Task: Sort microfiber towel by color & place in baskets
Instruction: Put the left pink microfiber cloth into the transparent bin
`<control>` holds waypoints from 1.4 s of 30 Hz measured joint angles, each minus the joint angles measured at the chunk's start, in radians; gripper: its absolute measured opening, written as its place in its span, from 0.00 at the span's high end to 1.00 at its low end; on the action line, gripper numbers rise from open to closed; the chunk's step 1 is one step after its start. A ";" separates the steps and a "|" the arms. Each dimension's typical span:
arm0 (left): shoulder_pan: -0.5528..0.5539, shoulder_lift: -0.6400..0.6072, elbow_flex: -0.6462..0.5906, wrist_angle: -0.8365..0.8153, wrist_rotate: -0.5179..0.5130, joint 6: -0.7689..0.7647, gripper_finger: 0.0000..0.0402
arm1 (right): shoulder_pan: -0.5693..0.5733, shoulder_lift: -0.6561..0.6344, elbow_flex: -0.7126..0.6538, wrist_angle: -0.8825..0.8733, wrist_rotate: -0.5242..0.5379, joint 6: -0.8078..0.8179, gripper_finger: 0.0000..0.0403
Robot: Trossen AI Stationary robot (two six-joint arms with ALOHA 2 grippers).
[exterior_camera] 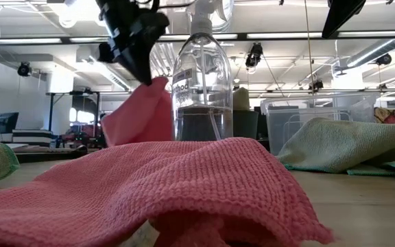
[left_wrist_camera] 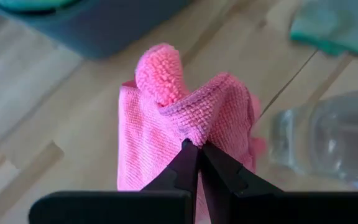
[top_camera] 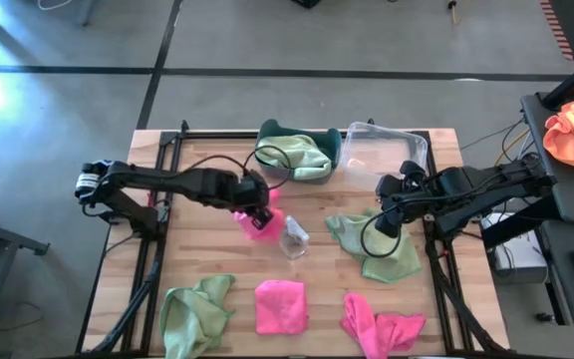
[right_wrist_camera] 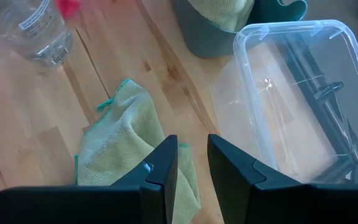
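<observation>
Left gripper (top_camera: 258, 215) clamped on a pink towel (top_camera: 257, 223), lifted just beside the spray bottle (top_camera: 294, 237). Right gripper (top_camera: 388, 221) fingers apart over a green towel (top_camera: 377, 244), beside the clear basket (top_camera: 387, 152).

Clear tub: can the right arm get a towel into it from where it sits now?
Probably yes. The right claw hangs open above the green towel, and the clear tub sits just behind it with nothing inside or between them. The left claw holds a pink towel off to the side.

Nubbly pink cloth (left_wrist_camera: 185, 118), glossy clear tub (right_wrist_camera: 303, 93)
</observation>
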 joint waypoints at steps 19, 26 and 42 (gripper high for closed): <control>0.008 0.026 0.329 0.013 -0.113 0.185 1.00 | 0.000 0.000 0.000 0.000 0.001 -0.009 0.80; 0.028 0.153 0.512 0.013 -0.115 0.340 1.00 | 0.000 0.000 0.000 0.000 0.001 -0.008 0.80; 0.103 0.543 1.093 -0.059 0.048 0.636 1.00 | 0.000 -0.053 0.000 -0.025 0.000 0.026 0.80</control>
